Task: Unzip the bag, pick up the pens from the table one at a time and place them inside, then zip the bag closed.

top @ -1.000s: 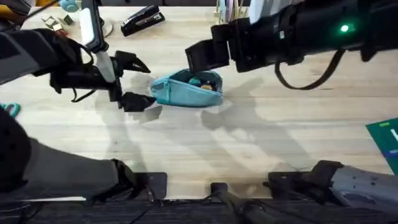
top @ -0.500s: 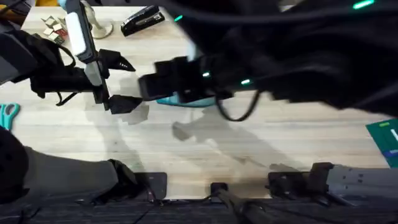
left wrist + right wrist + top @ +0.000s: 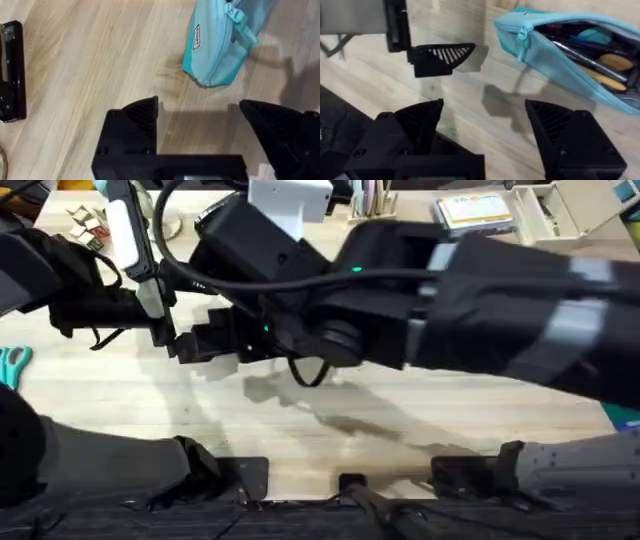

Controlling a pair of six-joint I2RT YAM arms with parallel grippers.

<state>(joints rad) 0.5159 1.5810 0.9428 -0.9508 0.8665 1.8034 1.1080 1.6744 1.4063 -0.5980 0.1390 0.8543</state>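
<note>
Both hands gape empty: right hand just beside the unzipped bag, left hand near its end.

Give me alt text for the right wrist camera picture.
An unzipped teal bag lies on the wooden table with pens inside. The right gripper is open beside it, and one finger of the left gripper is nearby.
</note>
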